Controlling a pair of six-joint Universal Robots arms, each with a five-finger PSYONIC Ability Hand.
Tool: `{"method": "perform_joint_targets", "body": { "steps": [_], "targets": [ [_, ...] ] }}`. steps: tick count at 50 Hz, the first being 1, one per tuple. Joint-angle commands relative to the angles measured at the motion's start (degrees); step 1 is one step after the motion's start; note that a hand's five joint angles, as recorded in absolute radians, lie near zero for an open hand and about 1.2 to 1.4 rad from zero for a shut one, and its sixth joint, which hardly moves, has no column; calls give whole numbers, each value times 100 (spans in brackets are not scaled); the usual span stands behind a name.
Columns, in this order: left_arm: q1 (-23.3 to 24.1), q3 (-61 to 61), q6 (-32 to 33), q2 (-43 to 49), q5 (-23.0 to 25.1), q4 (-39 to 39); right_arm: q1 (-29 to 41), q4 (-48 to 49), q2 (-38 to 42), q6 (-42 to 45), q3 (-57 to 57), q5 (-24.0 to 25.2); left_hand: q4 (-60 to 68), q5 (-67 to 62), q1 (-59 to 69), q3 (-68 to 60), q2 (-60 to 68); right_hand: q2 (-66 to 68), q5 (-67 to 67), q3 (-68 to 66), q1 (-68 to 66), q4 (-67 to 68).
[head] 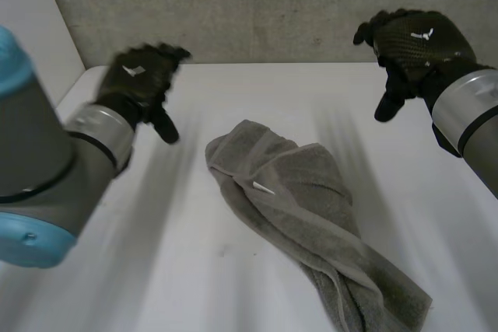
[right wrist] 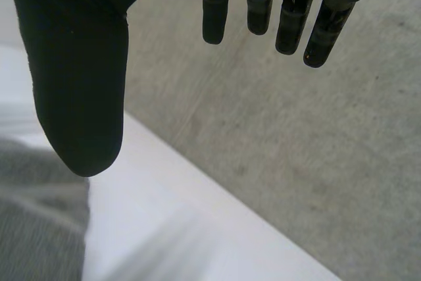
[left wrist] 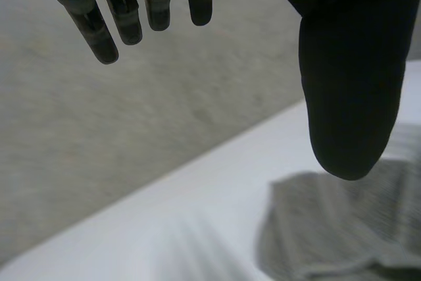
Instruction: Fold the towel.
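Towel [head: 303,207] is lying crumpled on the white table [head: 156,270], bunched into a long grey strip. Its long axis is running diagonally: one rounded end is sitting near the table's middle, and the other is trailing toward the robot's own side, over to the right. A small white tag [head: 263,186] is showing on top near the far end.

Both hands are hovering above the table, clear of the cloth and holding nothing. The left hand [head: 140,75] is hanging just beyond the far end of the towel; in its wrist view its fingers [left wrist: 99,31] are pointing straight, side by side, with the thumb [left wrist: 348,64] held wide apart, and the towel [left wrist: 329,228] is lying below the thumb tip. The right hand [head: 416,40] is hanging near the grey wall [head: 272,5], farther from the cloth, its fingers [right wrist: 316,24] likewise straight and the thumb [right wrist: 72,64] spread away, with a patch of towel [right wrist: 33,228] lying under the thumb.

By my reading the left hand is the nearer one, and it is facing the far end. The right hand would need to come down and back toward the robot to reach the trailing end. Bare table is lying open on the left of the strip, giving room to spread it flat; on the right there is less room.
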State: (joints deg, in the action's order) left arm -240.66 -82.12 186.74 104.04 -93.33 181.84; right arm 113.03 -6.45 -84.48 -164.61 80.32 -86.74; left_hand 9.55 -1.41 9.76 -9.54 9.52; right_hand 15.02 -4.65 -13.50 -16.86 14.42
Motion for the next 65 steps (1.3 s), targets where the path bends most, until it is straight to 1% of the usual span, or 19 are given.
{"method": "perform_joint_targets", "body": {
  "steps": [1,4,6,11,13,15,18,20,23,24,29,31,37,48,51,53,56,58,65],
  "targets": [
    [405,397,72,1274,999,281,-70,-497,195,79,553,-18,184,2,164,-185,187,-502,465,350,686,-442],
    [502,512,126,1505,1203,308,-306,-550,204,34,1001,26,201,-15,181,-202,204,-502,465,350,686,-442],
    [616,661,335,1864,1615,281,-490,-550,186,43,1282,78,218,-32,197,-219,221,-502,465,350,686,-442],
    [783,679,888,2286,1871,255,-852,-462,169,78,2021,210,419,-233,399,-420,422,-502,465,350,686,-442],
    [880,706,1075,2428,1863,255,-914,-427,169,78,2181,290,857,-671,836,-858,860,-502,465,350,686,-442],
    [1012,741,1320,2638,1854,290,-984,-374,169,78,2322,378,2464,-2278,2444,-2465,2467,-502,465,350,686,-442],
    [1030,794,1374,2727,1845,290,-1195,-242,160,87,2532,483,3380,-3194,3360,-3381,3383,-502,465,350,686,-442],
    [1038,907,1400,2928,1793,290,-1248,-173,160,78,2576,501,4906,-4719,4885,-4906,4909,-502,465,350,686,-442],
    [1047,943,1400,2973,1731,290,-1248,-155,160,78,2585,501,5634,-5448,5614,-5635,5637,-502,465,350,686,-442],
    [1039,978,1400,2973,1626,299,-1248,-137,160,78,2585,509,6700,-6514,6680,-6701,6703,-502,465,350,686,-442],
    [1012,1119,1400,2885,957,492,-1195,-32,169,87,2524,509,7045,-6859,7024,-7046,7048,-502,465,350,686,-442],
    [986,1119,1391,2623,354,650,-1195,73,204,87,2462,501,7045,-6859,7024,-7046,7048,-502,465,350,686,-442],
    [942,1005,1365,1851,-193,712,-1187,258,344,43,2295,509,7045,-6859,7024,-7046,7048,-502,465,350,686,-442],
    [731,92,1374,-197,-168,703,-677,294,1232,-291,1065,615,7045,-6859,7024,-7046,7048,-502,465,350,686,-442],
    [687,-233,1374,-725,-168,703,-545,267,1689,-502,406,905,7045,-6859,7024,-7046,7048,-502,465,350,686,-442],
    [652,-409,1382,-980,-168,703,-318,224,2222,-764,-408,1438,7045,-6859,7024,-7046,7048,-502,465,350,686,-442],
    [573,-699,1391,-1481,-159,703,-229,206,2515,-941,-816,1722,7045,-6859,7024,-7046,7048,-502,465,350,686,-442],
    [555,-806,1391,-1703,-159,703,-132,171,3119,-1370,-1551,2160,7045,-6859,7024,-7046,7048,-502,465,350,686,-442],
    [336,-964,1391,-2493,-159,712,360,-286,4352,-1970,-2759,2645,7045,-6859,7024,-7046,7048,-502,465,350,686,-442]
  ]
}}
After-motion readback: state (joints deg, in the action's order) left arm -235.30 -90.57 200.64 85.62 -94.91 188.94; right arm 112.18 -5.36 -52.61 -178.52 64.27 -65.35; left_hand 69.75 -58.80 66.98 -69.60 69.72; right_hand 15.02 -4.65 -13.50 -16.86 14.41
